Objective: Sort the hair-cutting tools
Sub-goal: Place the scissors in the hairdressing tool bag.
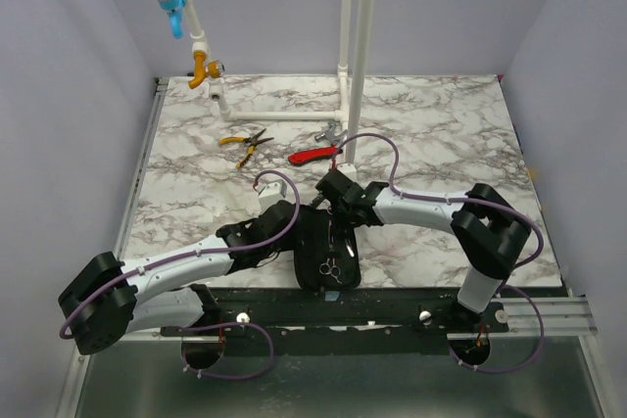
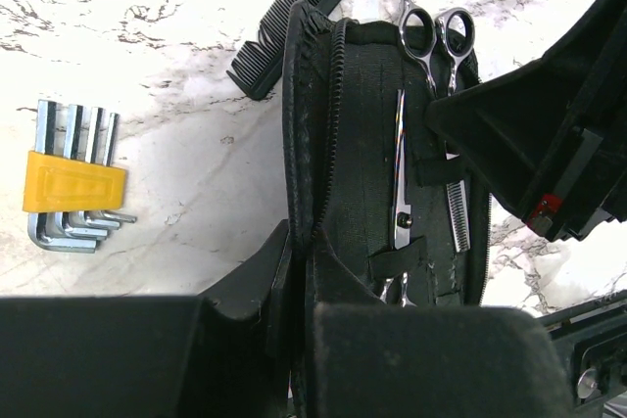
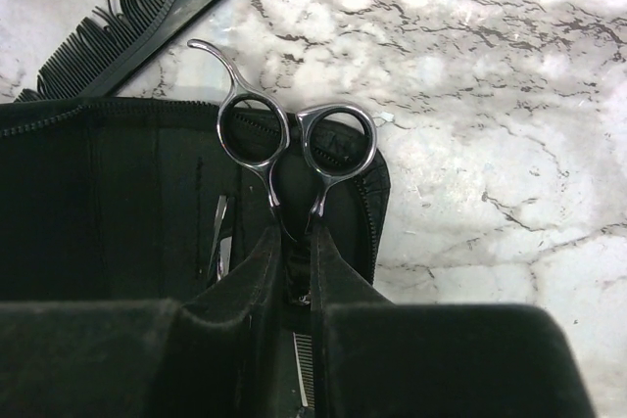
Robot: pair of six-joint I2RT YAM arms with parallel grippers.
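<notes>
A black case [image 1: 323,247] lies open on the table [image 1: 441,134] at its near edge, between the two arms. The right hand [image 3: 297,242] is pressed onto the silver scissors [image 3: 271,183], pinching their shanks just below the two finger rings. The rings stick out past the case's zipped edge, and the toothed blade runs back inside the case. The left hand [image 2: 302,261] is closed on the case's side flap and holds it upright. Inside the case, a straight blade [image 2: 400,173] sits tucked under a strap, beside the scissors. A black comb [image 3: 127,12] lies on the table just beside the case. Hex keys [image 2: 73,188] in a yellow holder rest to one side of the case, apart from it. Pliers [image 1: 247,143] and a red-handled tool [image 1: 315,154] lie farther back, well apart from the case
</notes>
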